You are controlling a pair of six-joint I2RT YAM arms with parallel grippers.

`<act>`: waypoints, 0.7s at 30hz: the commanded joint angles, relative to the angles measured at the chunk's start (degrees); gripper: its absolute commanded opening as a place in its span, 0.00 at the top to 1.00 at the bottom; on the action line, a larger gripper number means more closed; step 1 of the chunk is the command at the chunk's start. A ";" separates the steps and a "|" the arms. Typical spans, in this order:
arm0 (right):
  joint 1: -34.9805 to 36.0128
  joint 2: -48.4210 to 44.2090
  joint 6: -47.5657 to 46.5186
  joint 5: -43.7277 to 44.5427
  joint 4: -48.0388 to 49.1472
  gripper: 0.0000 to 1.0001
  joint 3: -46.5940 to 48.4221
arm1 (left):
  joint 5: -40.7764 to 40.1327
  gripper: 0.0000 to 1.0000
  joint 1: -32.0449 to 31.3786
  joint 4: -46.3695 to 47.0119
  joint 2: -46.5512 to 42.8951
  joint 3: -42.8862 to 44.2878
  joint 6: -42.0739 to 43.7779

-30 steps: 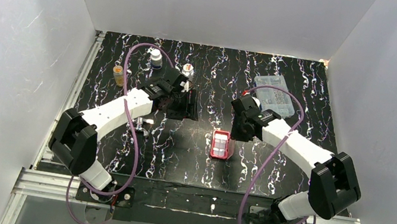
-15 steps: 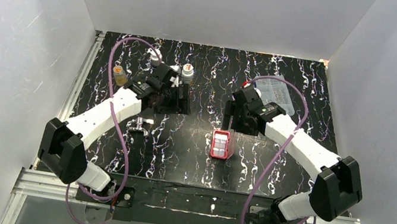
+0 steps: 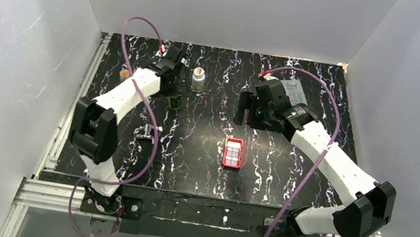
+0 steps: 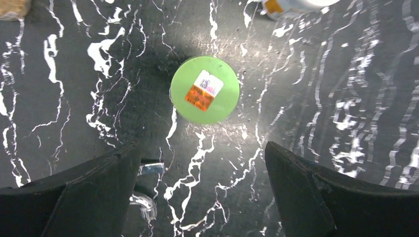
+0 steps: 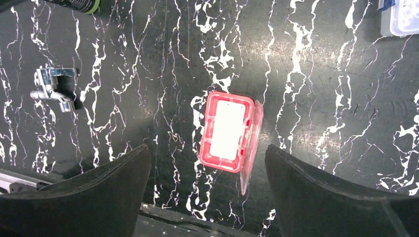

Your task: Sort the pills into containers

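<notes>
Case [image 3: 231, 166] open mid-counter [image 3: 186, 172], nothing gripped yet
The left end effector [image 4: 202, 197] hangs spread and empty straight above a green-capped bottle [image 4: 204, 89], seemingly lined up to take it as a pill source. The right end effector [image 5: 207, 197], also spread and empty, looks down on the red case, whose lid [image 5: 251, 148] is swung aside so the whitish compartments [image 5: 228, 129] can be reached; glare hides whether any pills lie in them

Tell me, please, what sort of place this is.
Probably a lab robot test cell: plain white walls box in a black marbled table, an aluminium frame runs along its near edge, and a red pill case sits staged mid-table.
</notes>
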 commanded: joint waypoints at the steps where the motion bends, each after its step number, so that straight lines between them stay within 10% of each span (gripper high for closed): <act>1: -0.04 -2.98 -1.11 -1.26 -0.53 0.08 0.86 | -0.93 0.05 0.43 1.45 5.08 4.02 4.08; 11: -0.03 -5.13 -0.85 -1.19 0.16 0.08 -1.44 | 0.36 0.17 1.40 2.15 15.25 9.54 6.72; 21: -0.03 -5.28 -1.09 -1.50 0.50 0.08 -3.04 | 1.23 0.70 1.19 -0.44 14.62 8.21 7.28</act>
